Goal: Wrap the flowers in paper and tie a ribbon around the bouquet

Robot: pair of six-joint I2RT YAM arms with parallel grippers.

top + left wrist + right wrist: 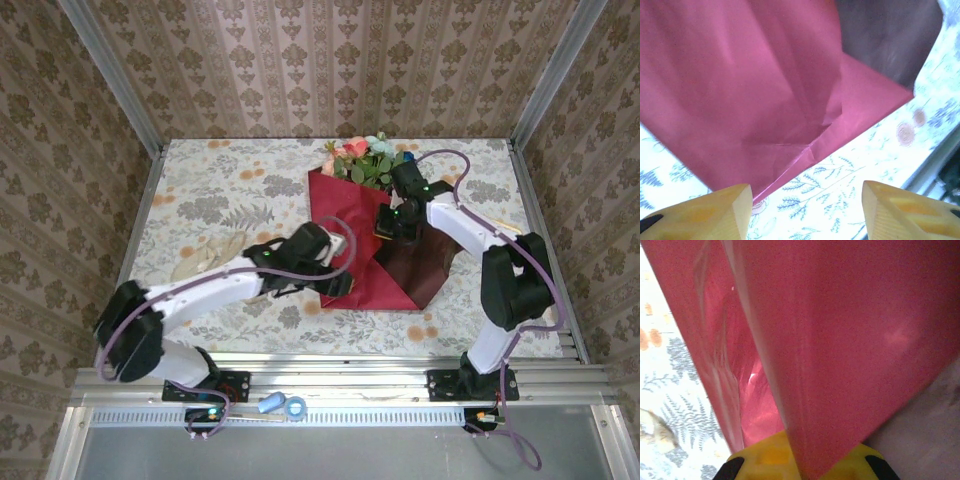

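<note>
paper (345, 203): crimson sheet, creased and partly folded, at the middle of the top view on the flowered tablecloth (200, 190)
flowers (362, 160): pink, coral and teal blooms with green leaves, at the sheet's upper edge
long axis: runs from upper centre down to the sheet's lower corner, blooms pointing to the top of the frame
ribbon (210, 256): cream, left of the sheet, apart from it
left gripper (805, 202): fingers spread, nothing between them
right gripper (800, 462): pinching a raised fold of the paper

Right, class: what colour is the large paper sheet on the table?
Deep crimson red; the paper shows best in the left wrist view.
</note>
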